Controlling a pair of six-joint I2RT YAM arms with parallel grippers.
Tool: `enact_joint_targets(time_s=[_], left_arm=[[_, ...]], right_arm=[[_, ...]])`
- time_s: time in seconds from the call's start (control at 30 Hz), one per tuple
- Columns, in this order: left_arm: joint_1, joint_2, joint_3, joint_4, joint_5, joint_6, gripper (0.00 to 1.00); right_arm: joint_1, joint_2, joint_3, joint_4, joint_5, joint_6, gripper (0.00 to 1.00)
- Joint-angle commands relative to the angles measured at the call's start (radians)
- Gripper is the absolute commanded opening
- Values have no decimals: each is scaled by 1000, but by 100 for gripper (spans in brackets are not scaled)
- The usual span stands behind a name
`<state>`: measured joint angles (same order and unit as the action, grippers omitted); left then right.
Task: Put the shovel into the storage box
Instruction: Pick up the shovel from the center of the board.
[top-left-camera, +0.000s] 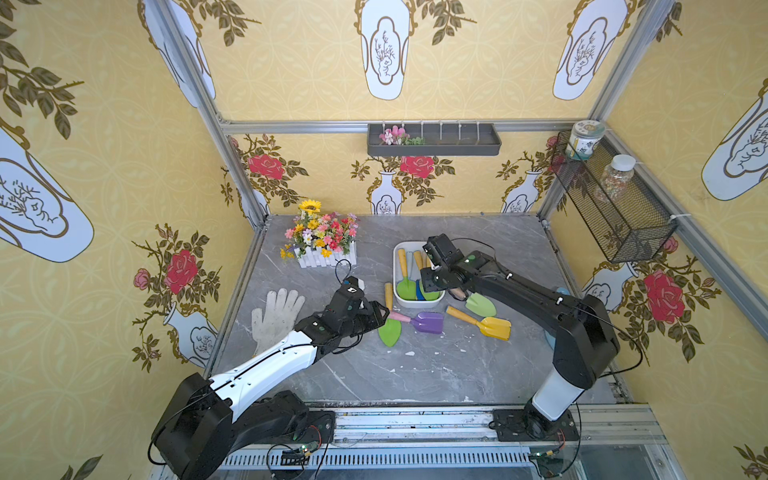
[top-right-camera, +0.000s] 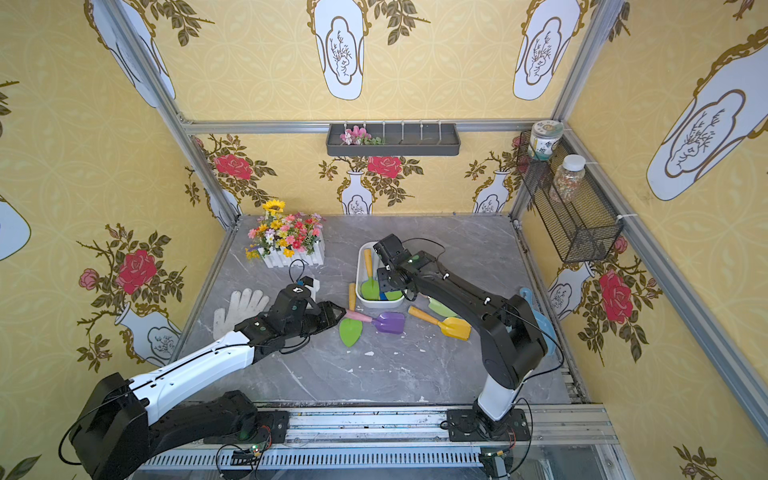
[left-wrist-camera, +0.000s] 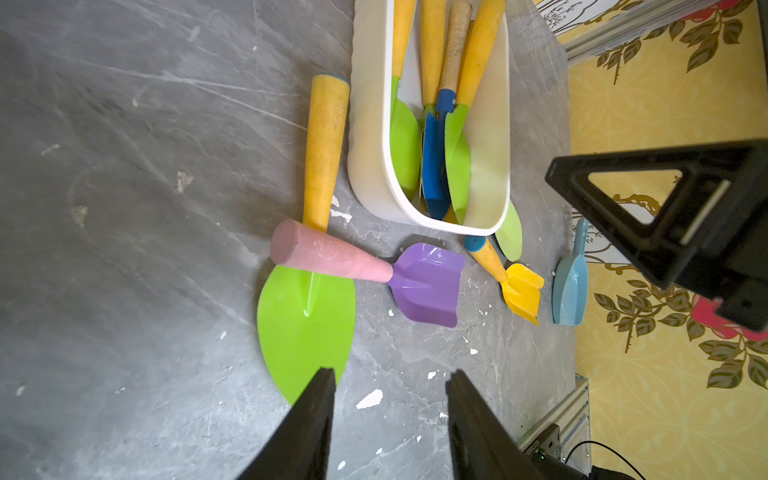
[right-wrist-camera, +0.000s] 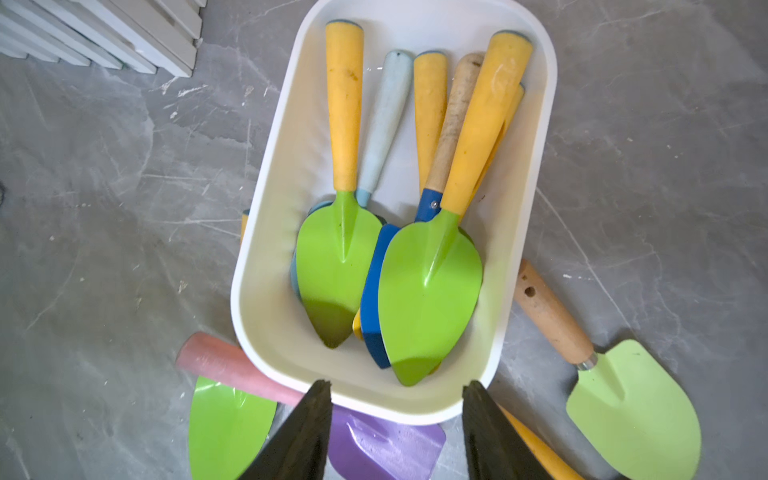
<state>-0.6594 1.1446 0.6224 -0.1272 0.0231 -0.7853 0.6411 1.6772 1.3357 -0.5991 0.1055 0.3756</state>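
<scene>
Between pickups, by the look: right gripper (right-wrist-camera: 397, 390) spread and empty just above the storage box (right-wrist-camera: 278, 199), shovels (right-wrist-camera: 428, 291) already inside. Left gripper (left-wrist-camera: 390, 374) spread too, green shovel (left-wrist-camera: 307, 324) just beyond its tips, outside the box. Next: right gripper to the purple shovel (left-wrist-camera: 428, 282) lying across that green one.

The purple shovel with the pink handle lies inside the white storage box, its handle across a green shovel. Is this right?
Not quite. The purple shovel lies on the table outside the storage box, not inside it; the left wrist view shows this. Its pink handle does lie across a green shovel.
</scene>
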Motion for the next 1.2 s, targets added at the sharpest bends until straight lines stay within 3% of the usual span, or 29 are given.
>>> enact_joint_targets(time_s=[0.0,0.17,0.27,0.77,1.17], left_arm=[[1,11,6,9,13,15,48],[0,19,15,15,18,14,48],[1,15,16,15,15,12,49],[92,-109,-26,-42,22,20,55],[97,-101,-35,-33,28,7,55]], right_arm=[[14,-51,-56,45,-54,-49,57],[47,-94,-143,102,-125,-95,68],[67,-94,-178,139,-167,-110,69],[127,61,-204,273,-270,-195,55],[132,184,-145,295,-272,-250,54]])
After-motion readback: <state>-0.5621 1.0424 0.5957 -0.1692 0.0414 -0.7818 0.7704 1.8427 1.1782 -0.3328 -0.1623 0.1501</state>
